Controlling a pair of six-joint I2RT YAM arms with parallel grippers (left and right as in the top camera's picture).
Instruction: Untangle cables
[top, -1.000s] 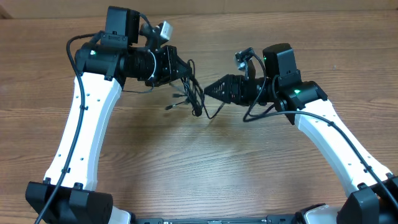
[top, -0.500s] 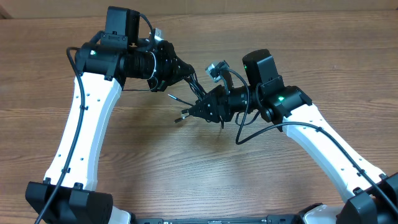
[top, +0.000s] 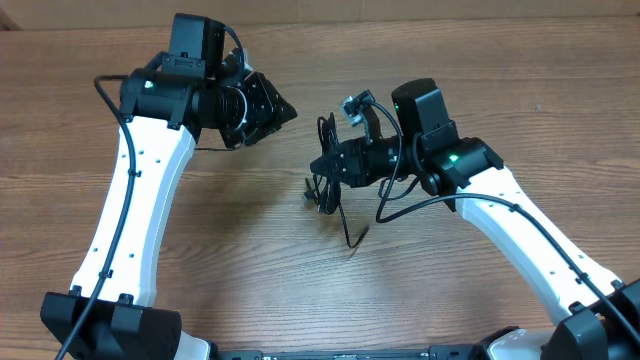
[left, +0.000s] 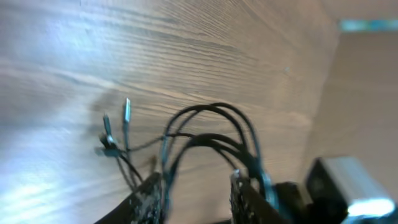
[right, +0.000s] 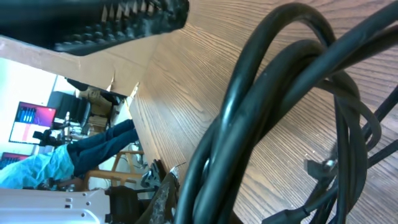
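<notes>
The cables (top: 326, 183) are a bunch of thin black cords hanging in a tangle from my right gripper (top: 322, 165), which is shut on them above the table's middle. One loose end (top: 352, 238) trails toward the front. In the right wrist view the cables (right: 273, 112) fill the frame as looped strands running between the fingers (right: 124, 18). My left gripper (top: 283, 112) is open, up and to the left of the bunch and apart from it. From the left wrist the cable loops (left: 211, 127) and two plug ends (left: 126, 112) show beyond the fingertips (left: 152, 198).
The wooden table (top: 250, 260) spreads under both arms. Thicker black wiring (top: 410, 205) loops off the right arm close to the bunch. A cardboard wall (right: 74, 59) shows at the table's edge in the right wrist view.
My left gripper has opened, let go of the cables and drawn back left. My right gripper moved in, shut on the bunch, and now carries it alone.
</notes>
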